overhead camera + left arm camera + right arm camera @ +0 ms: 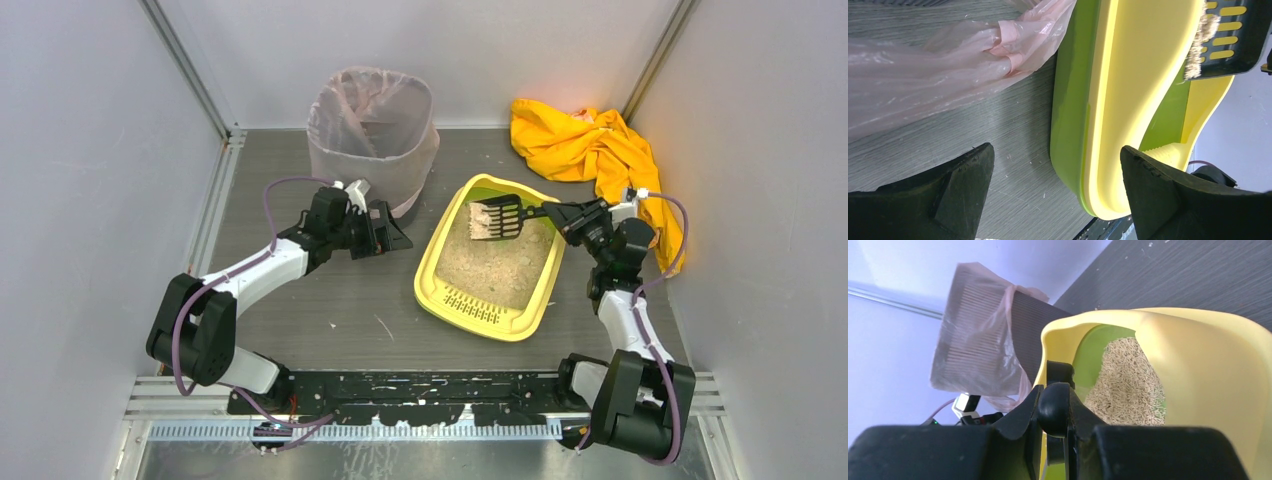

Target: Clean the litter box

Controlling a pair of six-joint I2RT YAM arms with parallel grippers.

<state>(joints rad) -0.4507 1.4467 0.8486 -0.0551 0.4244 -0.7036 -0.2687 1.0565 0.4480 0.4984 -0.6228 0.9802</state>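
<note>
The yellow litter box (432, 262) with a green inner rim lies mid-table, holding beige litter (495, 265). My right gripper (562, 214) is shut on the handle of a black slotted scoop (497, 216), which hangs level over the box's far end with litter on its blade. In the right wrist view the jaws clamp the scoop's rounded black handle (1054, 407), with the litter box (1198, 365) beyond. My left gripper (392, 232) stands open just left of the box. Its wrist view shows the litter box's rim (1118, 115) between the spread fingers (965, 185) and the scoop (1233, 40) at top right.
A tall bin lined with a pinkish bag (372, 135) stands at the back, just beyond my left gripper. A crumpled orange cloth (590, 150) lies at the back right beside the right arm. Grey walls close in both sides.
</note>
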